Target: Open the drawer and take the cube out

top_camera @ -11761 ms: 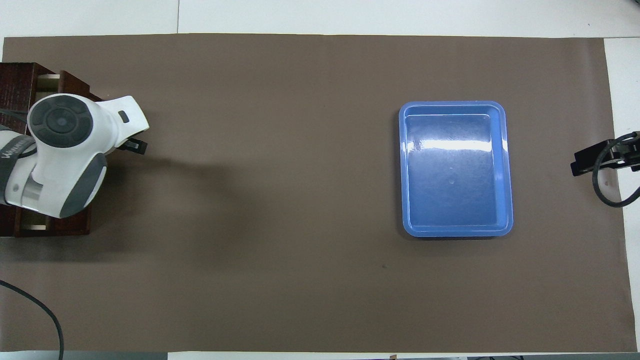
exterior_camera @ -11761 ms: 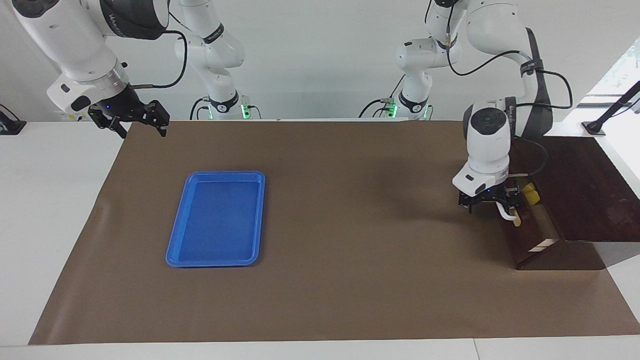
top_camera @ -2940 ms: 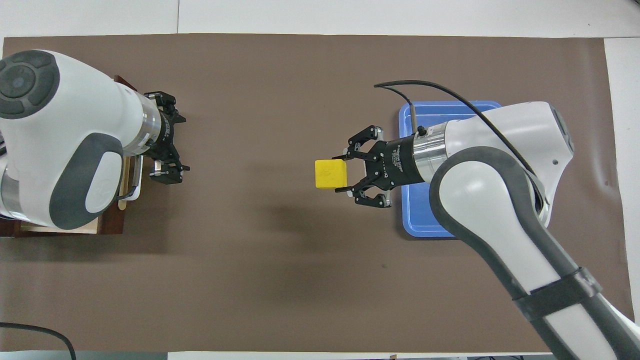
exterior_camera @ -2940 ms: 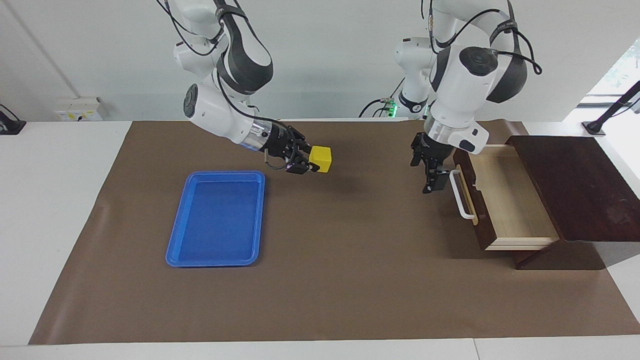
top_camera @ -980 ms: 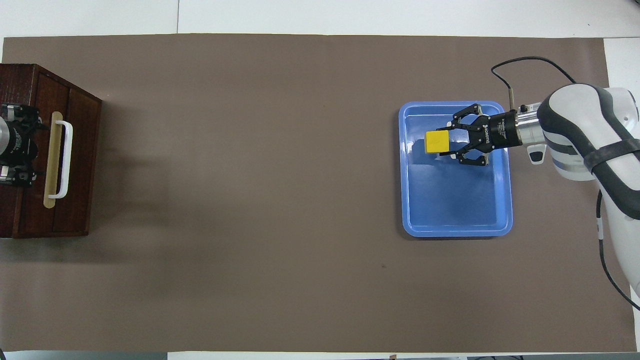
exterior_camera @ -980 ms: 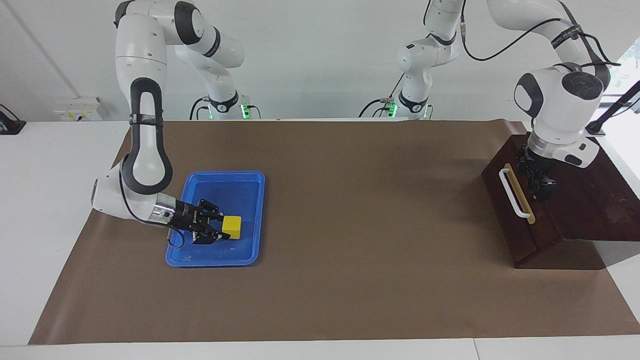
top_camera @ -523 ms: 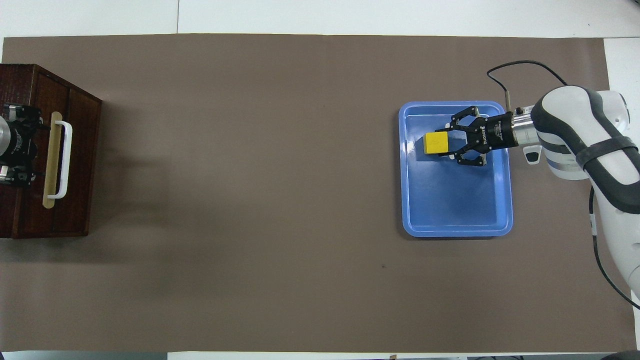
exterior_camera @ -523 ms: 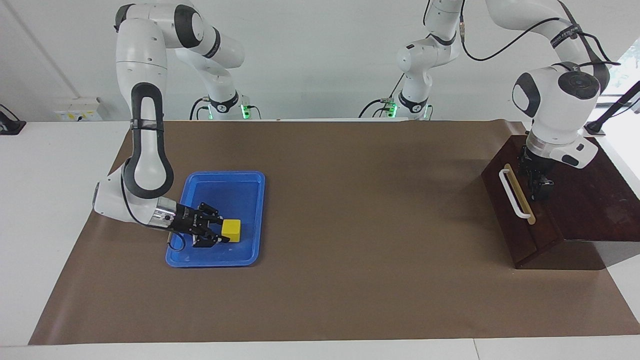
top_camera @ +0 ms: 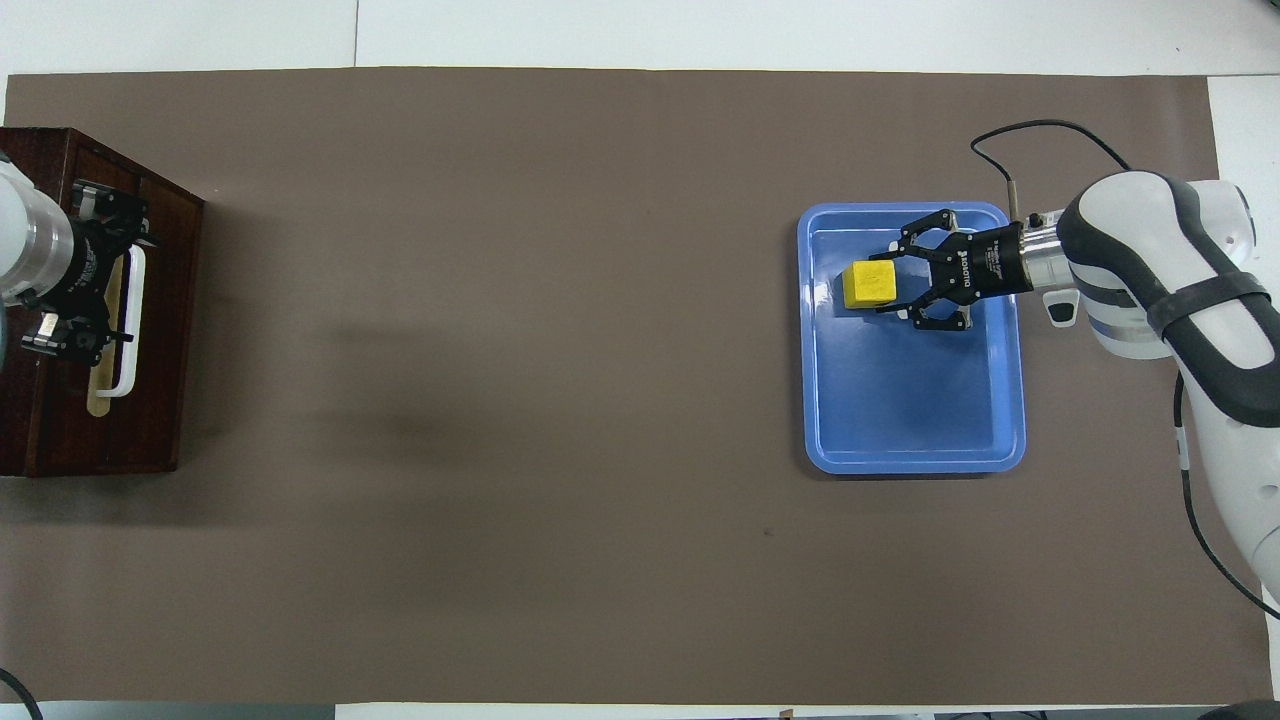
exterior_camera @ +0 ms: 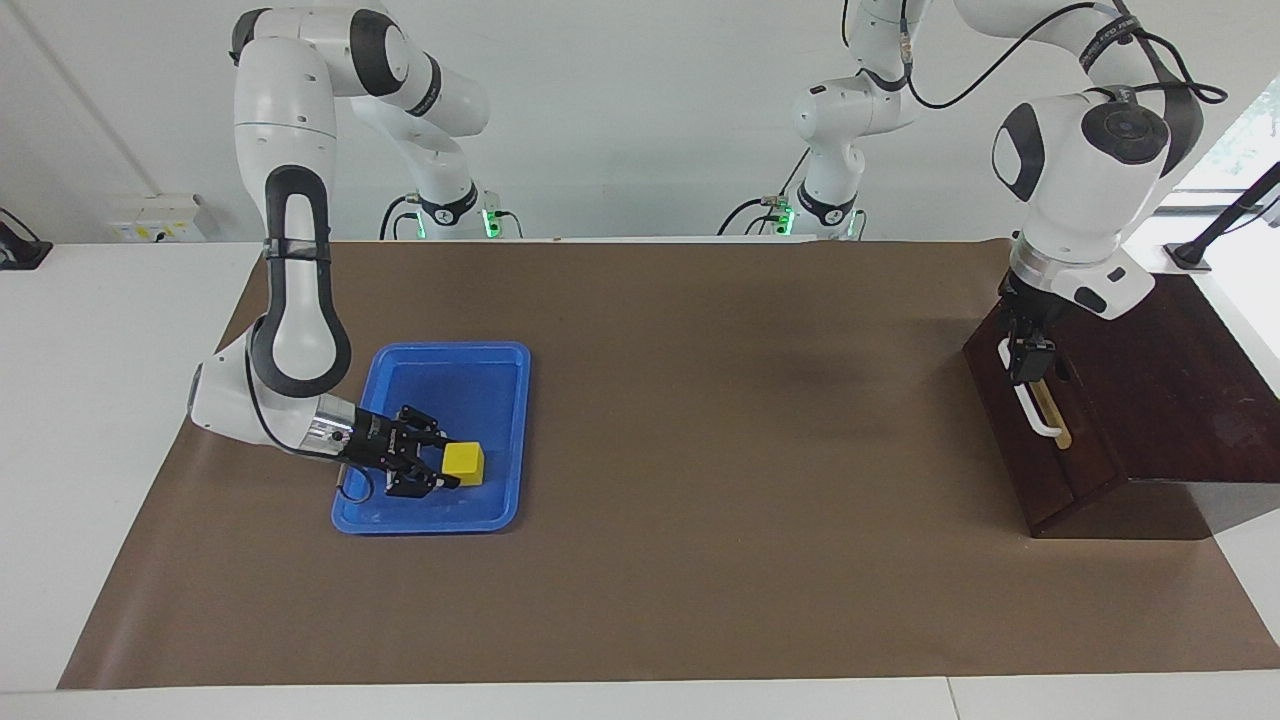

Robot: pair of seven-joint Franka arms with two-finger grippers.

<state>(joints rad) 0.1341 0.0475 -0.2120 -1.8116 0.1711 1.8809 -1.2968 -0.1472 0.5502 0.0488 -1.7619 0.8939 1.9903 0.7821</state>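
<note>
Right gripper (exterior_camera: 437,469) around cube (exterior_camera: 464,462)

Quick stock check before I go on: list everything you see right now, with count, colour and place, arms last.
Cube: one, yellow, in the tray, at the part of it farther from the robots.
Tray: one, blue, on the mat toward the right arm's end of the table.
Drawer: one, dark brown front with white bar handle, shut, in the box.
Box: one, dark brown wood, at the left arm's end of the table.
Mat: one, brown, covering the table.
Right pincer: black, in the tray, open around the cube.
Left pincer: black, over the drawer's handle.
</note>
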